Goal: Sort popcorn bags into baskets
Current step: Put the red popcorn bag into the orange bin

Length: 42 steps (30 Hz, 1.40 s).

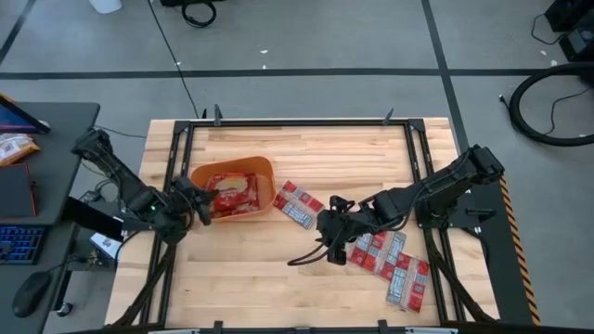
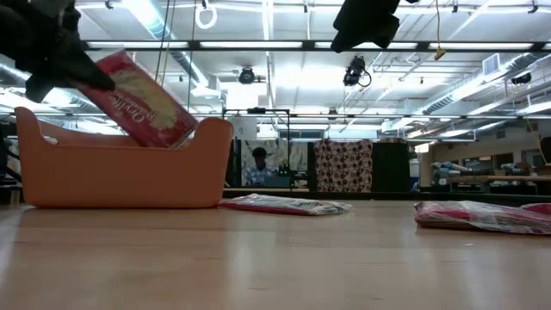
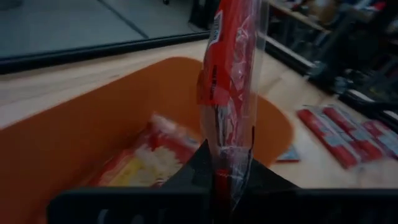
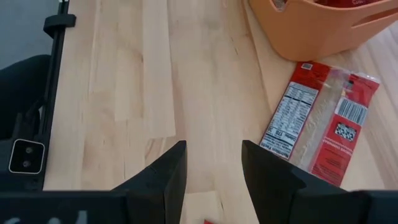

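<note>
I have the left gripper (image 3: 227, 180) clamped on a popcorn bag (image 3: 231, 81) above the orange tub (image 1: 269, 176) near the table's left edge, release next, while right gripper (image 4: 213, 168), jaws apart, waits mid-table.

The left arm is reaching in from the left side, and the left gripper (image 1: 198, 202) is holding a red popcorn bag (image 3: 231, 87). The right arm is stretching in from the right side, and the right gripper (image 4: 212, 165) is hanging with its fingers apart.
</note>
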Available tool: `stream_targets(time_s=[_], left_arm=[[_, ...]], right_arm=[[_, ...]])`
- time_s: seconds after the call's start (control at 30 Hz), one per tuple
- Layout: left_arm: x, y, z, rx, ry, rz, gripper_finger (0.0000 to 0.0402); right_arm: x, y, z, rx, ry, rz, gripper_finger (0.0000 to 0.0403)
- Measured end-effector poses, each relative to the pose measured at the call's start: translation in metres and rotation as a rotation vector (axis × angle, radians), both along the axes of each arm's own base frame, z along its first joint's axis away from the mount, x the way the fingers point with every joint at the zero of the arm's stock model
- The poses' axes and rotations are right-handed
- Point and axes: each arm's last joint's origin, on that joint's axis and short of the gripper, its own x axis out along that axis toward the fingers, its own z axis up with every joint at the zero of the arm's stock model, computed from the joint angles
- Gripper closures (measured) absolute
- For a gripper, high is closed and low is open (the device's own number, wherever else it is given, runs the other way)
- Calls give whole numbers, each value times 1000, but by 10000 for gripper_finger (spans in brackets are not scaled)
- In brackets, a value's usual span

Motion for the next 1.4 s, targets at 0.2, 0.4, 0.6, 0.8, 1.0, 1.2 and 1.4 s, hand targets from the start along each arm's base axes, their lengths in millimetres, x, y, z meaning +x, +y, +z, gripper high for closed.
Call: stream_targets(time_s=[0.2, 0.4, 0.6, 0.8, 1.0, 1.2, 1.4], left_arm=[[-2, 12, -7, -130, 36, 126, 365], [0, 14, -4, -121, 108, 106, 329], [2, 12, 18, -32, 149, 26, 270], [-2, 19, 27, 22, 209, 52, 227], [-2, 24, 27, 99, 272, 69, 223], [-3, 34, 28, 306, 354, 145, 223], [10, 33, 34, 295, 329, 114, 223]], right_arm=[[0, 0, 0, 0, 1, 1, 246], [0, 0, 0, -4, 1, 7, 246], [0, 0, 0, -4, 1, 7, 246], [0, 0, 0, -4, 1, 7, 246], [0, 0, 0, -13, 1, 18, 246], [1, -2, 0, -21, -1, 20, 246], [3, -5, 1, -29, -13, 24, 246]])
